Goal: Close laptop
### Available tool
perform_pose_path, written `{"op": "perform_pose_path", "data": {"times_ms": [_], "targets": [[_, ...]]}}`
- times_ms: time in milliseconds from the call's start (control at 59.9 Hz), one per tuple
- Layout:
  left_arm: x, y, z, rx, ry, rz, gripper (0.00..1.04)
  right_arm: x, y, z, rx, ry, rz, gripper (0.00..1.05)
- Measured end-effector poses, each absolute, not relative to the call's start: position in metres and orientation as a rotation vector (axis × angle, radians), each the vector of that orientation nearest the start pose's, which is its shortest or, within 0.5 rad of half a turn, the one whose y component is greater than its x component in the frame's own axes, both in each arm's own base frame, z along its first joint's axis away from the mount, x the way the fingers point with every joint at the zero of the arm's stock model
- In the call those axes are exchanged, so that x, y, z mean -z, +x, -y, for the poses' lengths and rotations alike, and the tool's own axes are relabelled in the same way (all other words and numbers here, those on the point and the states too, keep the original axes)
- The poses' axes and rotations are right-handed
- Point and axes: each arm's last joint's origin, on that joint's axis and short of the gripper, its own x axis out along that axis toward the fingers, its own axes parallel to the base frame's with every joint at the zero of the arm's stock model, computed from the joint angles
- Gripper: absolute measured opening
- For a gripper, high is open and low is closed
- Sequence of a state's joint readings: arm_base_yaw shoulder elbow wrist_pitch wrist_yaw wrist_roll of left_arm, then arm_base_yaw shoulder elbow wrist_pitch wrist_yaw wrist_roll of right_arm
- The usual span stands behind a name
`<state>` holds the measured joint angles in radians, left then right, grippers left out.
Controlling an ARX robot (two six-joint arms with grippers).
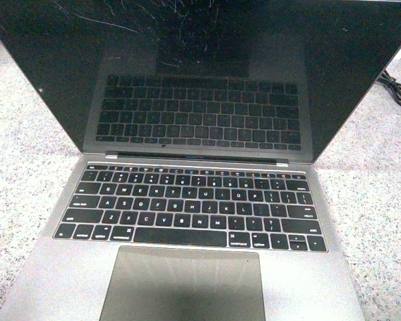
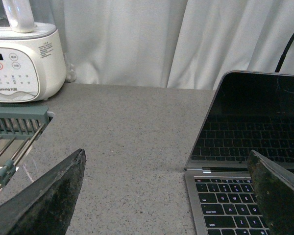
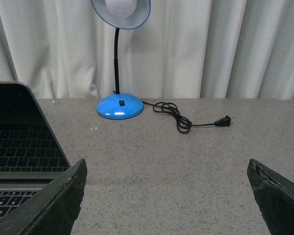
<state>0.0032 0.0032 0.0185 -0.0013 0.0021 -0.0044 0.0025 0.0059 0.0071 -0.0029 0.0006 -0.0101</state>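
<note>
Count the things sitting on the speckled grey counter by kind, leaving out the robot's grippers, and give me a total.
Laptops: 1, the open thin grey metal laptop with black keys.
Lamps: 1, the blue gooseneck desk lamp, its plug lying loose.
Kitchen appliances: 1, the white push-button machine.
Racks: 1, the grey-green wire rack.
Total: 4.

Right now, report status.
Left tool open, empty. Right tool open, empty. Laptop lid up, untouched. Nothing on keys; blue desk lamp stands clear.
</note>
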Motion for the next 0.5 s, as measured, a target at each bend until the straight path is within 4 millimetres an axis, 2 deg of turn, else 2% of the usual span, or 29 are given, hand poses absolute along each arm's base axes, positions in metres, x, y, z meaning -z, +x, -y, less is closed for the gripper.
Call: {"op": "perform_pose_path", "data": {"times_ms": [501], "targets": [[-0.1694,0.0967,-0.0003,-0.001,-0.004,0.014,0.98,-0.1652,0.0976,-0.0002,-0.002,-0.01,-0.002,0.96]]}}
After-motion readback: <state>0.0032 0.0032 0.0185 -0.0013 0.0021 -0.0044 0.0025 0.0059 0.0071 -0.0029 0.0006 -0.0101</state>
